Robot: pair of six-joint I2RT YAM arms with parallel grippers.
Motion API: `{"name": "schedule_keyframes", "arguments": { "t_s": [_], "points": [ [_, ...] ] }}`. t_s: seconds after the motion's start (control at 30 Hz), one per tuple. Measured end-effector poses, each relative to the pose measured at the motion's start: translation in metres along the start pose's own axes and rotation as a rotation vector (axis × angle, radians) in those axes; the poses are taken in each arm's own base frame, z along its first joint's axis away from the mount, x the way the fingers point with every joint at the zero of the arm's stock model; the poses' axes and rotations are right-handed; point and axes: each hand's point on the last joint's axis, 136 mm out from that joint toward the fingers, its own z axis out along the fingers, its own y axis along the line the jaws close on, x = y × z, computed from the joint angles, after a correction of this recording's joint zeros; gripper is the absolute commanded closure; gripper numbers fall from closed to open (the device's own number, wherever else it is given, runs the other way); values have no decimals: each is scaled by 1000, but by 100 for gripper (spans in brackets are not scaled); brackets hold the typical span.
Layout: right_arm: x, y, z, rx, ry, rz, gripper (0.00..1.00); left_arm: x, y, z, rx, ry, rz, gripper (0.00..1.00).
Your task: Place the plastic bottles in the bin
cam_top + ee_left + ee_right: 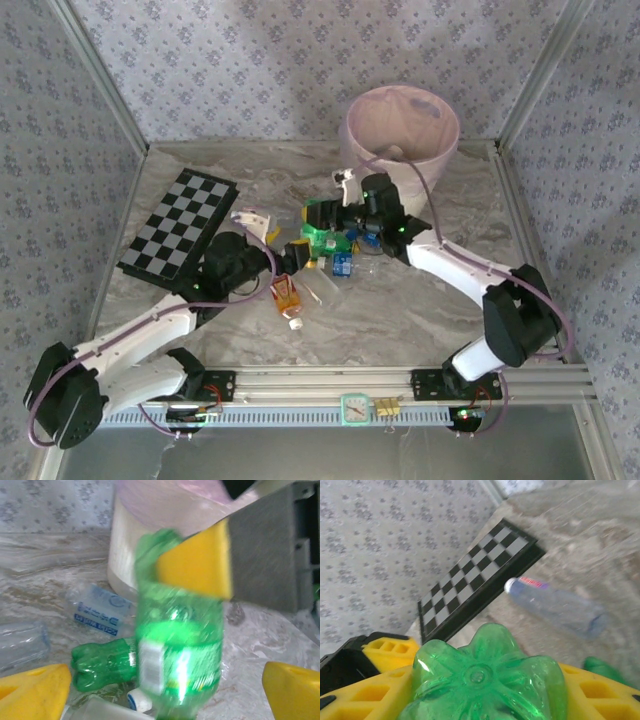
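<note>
A green bottle (485, 670) is pinched by the right claw (485, 700) and held close in front of the bin (122, 555). The left claw (165, 687) is spread wide open, a bit farther from the bin. Another green bottle (102, 662) and a clear bottle (100, 612) are seen lying on the table (450, 330) near the bin
</note>
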Motion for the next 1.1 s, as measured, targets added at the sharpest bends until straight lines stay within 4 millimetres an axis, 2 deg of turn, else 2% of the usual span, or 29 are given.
{"name": "schedule_keyframes", "arguments": {
  "t_s": [0.13,0.37,0.53,0.67,0.77,0.87,0.97,1.1],
  "points": [
    [-42,-3,-22,73,-73,-74,54,1,30,-8,-151,-36,-52,0],
    [-130,35,-65,93,-248,-261,54,27,103,-26,-423,-27,-228,0],
    [-198,61,-107,134,-384,-395,55,38,115,-30,-475,-7,-288,0],
    [-235,64,-136,209,-480,-468,55,42,117,-31,-490,0,-310,0],
    [-249,51,-149,294,-516,-506,55,45,119,-31,-497,4,-317,0],
    [-254,26,-152,389,-514,-521,55,47,120,-32,-500,9,-320,0],
    [-255,-7,-150,482,-485,-512,54,49,120,-32,-503,13,-322,0],
    [-245,-58,-143,584,-413,-461,54,51,121,-33,-505,15,-327,0]
  ]
}}
